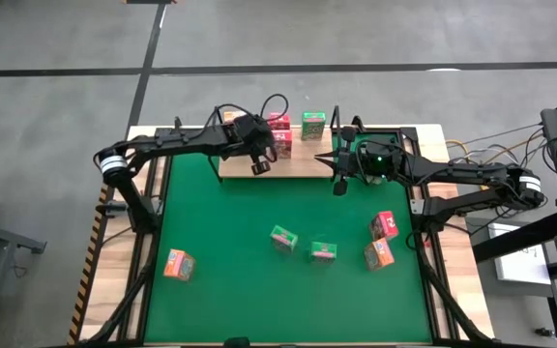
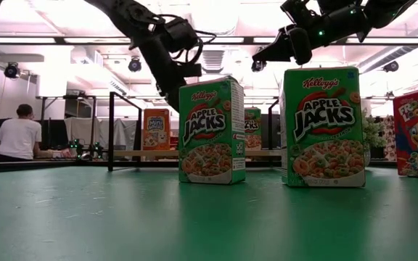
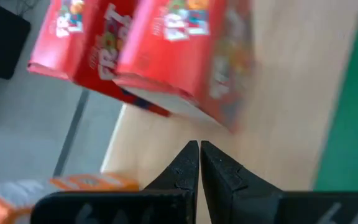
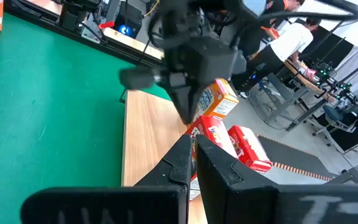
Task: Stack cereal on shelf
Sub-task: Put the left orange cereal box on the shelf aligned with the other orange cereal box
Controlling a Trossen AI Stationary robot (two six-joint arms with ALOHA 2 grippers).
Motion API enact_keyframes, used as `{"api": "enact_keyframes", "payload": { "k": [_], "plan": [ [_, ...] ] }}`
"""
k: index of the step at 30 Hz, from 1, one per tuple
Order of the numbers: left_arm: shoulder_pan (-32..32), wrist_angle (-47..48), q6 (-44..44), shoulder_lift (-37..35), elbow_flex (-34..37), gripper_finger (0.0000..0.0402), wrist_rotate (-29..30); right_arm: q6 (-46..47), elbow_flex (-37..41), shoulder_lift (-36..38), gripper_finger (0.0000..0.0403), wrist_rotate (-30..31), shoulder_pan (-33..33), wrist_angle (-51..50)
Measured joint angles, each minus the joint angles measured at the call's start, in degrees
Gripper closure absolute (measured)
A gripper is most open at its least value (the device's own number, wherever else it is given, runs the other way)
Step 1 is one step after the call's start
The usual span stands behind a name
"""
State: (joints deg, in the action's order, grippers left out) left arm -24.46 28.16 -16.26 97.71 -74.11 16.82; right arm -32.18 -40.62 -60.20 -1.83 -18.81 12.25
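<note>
The shelf point(image 1: 303, 164) is a light wooden board at the mat's far edge. On it stand an orange cereal box point(image 1: 230, 118), two pink ones point(image 1: 280, 132) and a green one point(image 1: 313, 125). My left gripper point(image 1: 258, 168) hovers shut over the board, just short of the pink boxes point(image 3: 166, 43), with an orange box point(image 3: 86, 182) off to one side. My right gripper point(image 1: 329, 159) is shut too, held level above the board's right end and pointing at the left gripper point(image 4: 191, 68). Several more boxes stand on the green mat.
On the green mat point(image 1: 230, 222) stand an orange box point(image 1: 179, 264), two green boxes point(image 1: 283, 238) point(image 1: 323, 251), a pink box point(image 1: 385, 225) and another orange one point(image 1: 379, 254). Black wire uprights point(image 2: 111, 130) flank the shelf. People sit in the room behind point(image 2: 18, 134).
</note>
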Motion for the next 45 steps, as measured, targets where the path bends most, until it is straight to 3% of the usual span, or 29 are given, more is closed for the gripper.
{"api": "enact_keyframes", "payload": {
  "k": [6, 11, 14, 20, 26, 30, 37, 41, 45],
  "plan": [
    [5.4, 15.4, 7.7, -5.5, -2.2, 0.0402, -3.3, -0.7, 0.0, 0.0, 0.039, 0.0, 0.0, 0.0],
    [10.7, 40.9, 23.3, -7.1, -12.1, 0.0402, -13.0, -1.6, 0.0, 0.0, 0.039, 0.0, 0.0, 0.7],
    [14.3, 51.1, 34.7, -7.1, -16.6, 0.0402, -14.8, -2.0, 0.0, 0.0, 0.039, 0.0, 0.0, 1.6],
    [23.7, 57.3, 57.5, -9.1, -16.9, 0.0402, -15.1, -2.3, 0.0, 0.0, 0.039, 0.0, 0.0, 2.2],
    [35.8, 58.3, 80.7, -12.0, -13.0, 0.0394, -19.6, -2.3, 0.0, 0.0, 0.039, -0.1, 0.0, 2.2],
    [43.6, 58.3, 95.1, -13.9, -8.7, 0.0352, -19.5, -2.3, 0.0, 0.0, 0.039, -0.1, 0.0, 2.2],
    [53.6, 58.3, 116.0, -16.9, -0.7, 0.0223, -21.3, -2.1, 0.0, 0.0, 0.039, -0.1, 0.0, 1.7],
    [58.4, 58.2, 123.3, -17.3, 1.7, 0.0161, -22.4, -1.3, 0.0, 0.0, 0.039, -0.1, 0.0, 1.7],
    [61.2, 57.4, 127.3, -17.2, 3.1, 0.0122, -22.5, -0.8, 0.0, 0.0, 0.039, -0.1, 0.0, 1.3]
  ]
}}
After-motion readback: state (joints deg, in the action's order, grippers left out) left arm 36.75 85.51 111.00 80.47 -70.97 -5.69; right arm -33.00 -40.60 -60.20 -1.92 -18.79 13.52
